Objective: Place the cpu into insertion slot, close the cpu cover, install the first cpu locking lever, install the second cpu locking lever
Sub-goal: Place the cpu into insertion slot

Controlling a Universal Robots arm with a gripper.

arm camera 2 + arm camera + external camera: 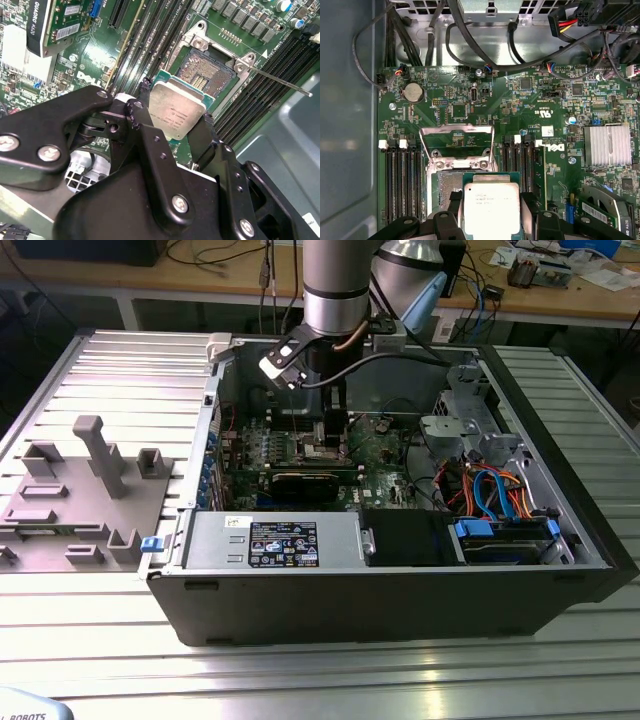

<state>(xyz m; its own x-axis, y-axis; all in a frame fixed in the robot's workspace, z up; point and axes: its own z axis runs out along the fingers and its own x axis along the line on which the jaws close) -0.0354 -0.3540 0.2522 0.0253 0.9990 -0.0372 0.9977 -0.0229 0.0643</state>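
Jaws are clamped on the cpu [177, 112], one black fingertip [137, 113] pressing each of two opposite edges, and its silvery face shows in both wrist views. The chip sits squarely between them, overlapping the near edge of the open socket [209, 74] (gold contacts bare) and not seated in it. In the first wrist view the cpu cover [456, 130] stands raised on its hinge at the far side of the socket. A thin locking lever [280, 82] juts out over the memory slots. In the exterior view the arm [335, 285] reaches down into the open computer case [380, 590] on the slatted desk [100, 640].
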